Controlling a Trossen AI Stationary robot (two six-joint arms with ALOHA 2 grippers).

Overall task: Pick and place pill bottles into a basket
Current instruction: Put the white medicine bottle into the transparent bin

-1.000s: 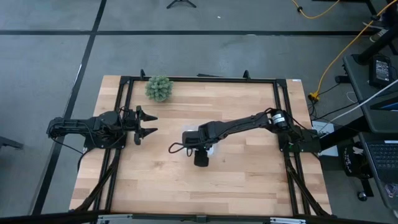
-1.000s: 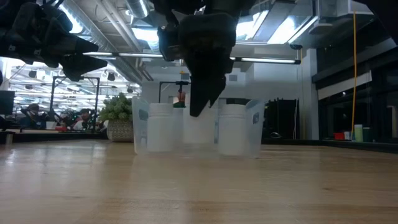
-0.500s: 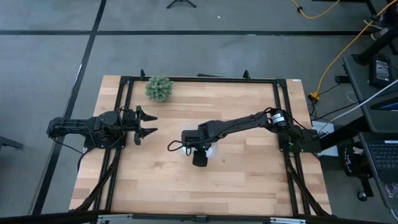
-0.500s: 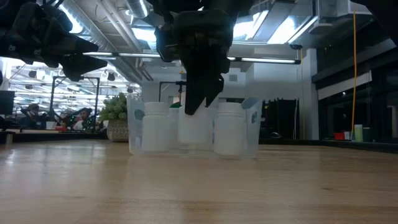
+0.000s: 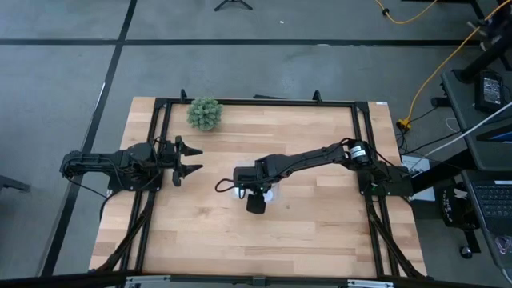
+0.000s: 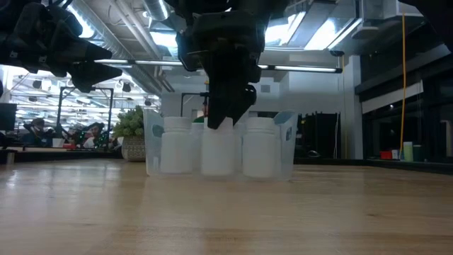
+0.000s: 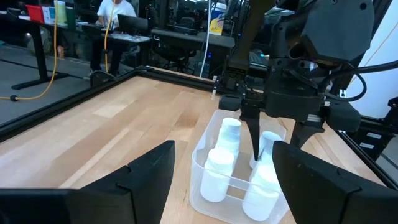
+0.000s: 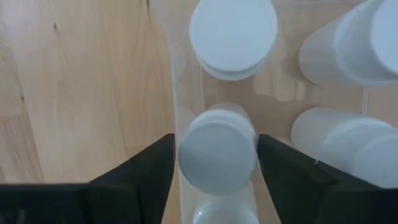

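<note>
The clear basket [image 6: 287,142] stands at the table's middle [image 5: 270,194] with several white pill bottles upright in it [image 7: 217,171]. My right gripper [image 6: 225,122] reaches down into the basket from above and is part open around one bottle [image 8: 217,149] next to the basket's wall [image 8: 177,81]. Other bottles stand beside it [image 8: 233,34] and across from it [image 8: 348,143]. My left gripper [image 5: 190,160] hangs open and empty above the table's left part, its fingers pointing at the basket [image 7: 199,165]. My right gripper has the bottle's round cap [image 8: 186,155] between its two fingers [image 8: 137,174], one on each side. The fingers come from above, pointing down. The bottle [image 6: 218,152] stands upright inside the basket, its bottom level with the bottoms of its neighbours.
A small green bushy plant [image 5: 205,113] stands at the table's far left corner. Black frame rails [image 5: 156,136] run along the table's edges. Bare wood lies all around the basket.
My right gripper has shifted slightly toward the table's left with the bottle between its fingers. The basket and its bottles have slid a little the same way along the table.
</note>
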